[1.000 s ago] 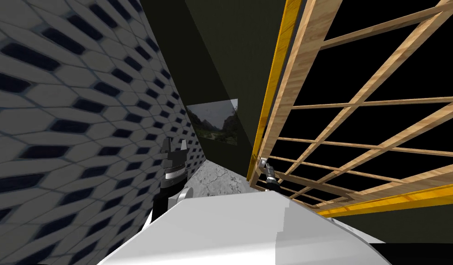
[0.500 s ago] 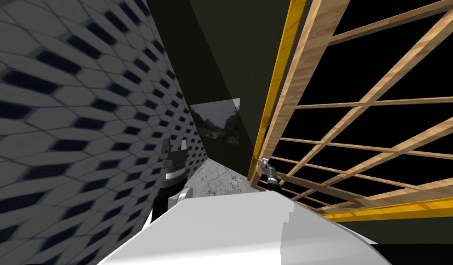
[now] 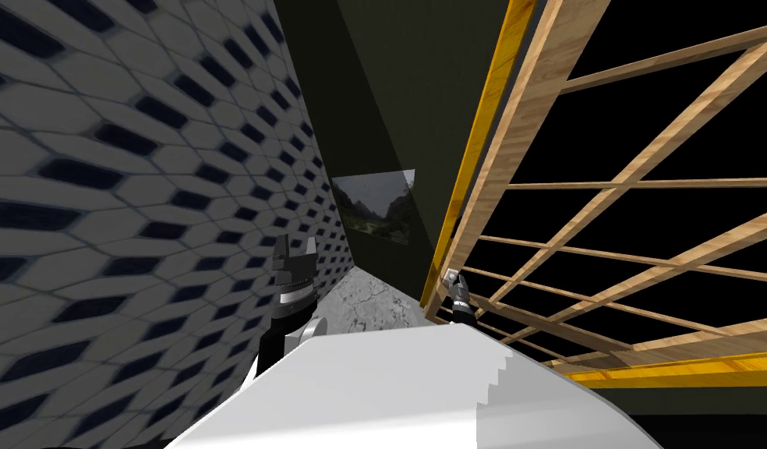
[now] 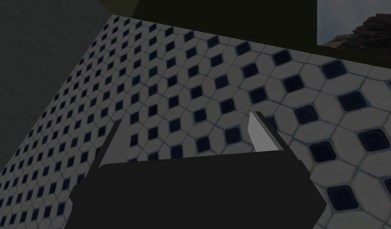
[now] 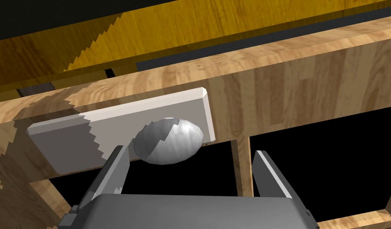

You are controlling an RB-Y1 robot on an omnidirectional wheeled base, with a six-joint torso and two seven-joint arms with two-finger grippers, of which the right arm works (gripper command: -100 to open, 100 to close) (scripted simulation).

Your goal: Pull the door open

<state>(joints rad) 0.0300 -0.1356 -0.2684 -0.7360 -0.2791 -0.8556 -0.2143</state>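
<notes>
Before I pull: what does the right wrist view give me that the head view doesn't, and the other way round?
Right wrist view: the grey knob on its pale plate, just ahead of the open fingers, close to one, not gripped. Head view: the left gripper raised beside the tiled wall, and much of the wooden door's lattice. Both: the right gripper at the door's edge, next to the yellow frame.

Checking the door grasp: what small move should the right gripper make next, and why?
Probably ease the right gripper forward while centring it on the grey knob, before closing. Its fingers stand open, and the knob sits off-centre by one fingertip, not yet gripped.
</notes>
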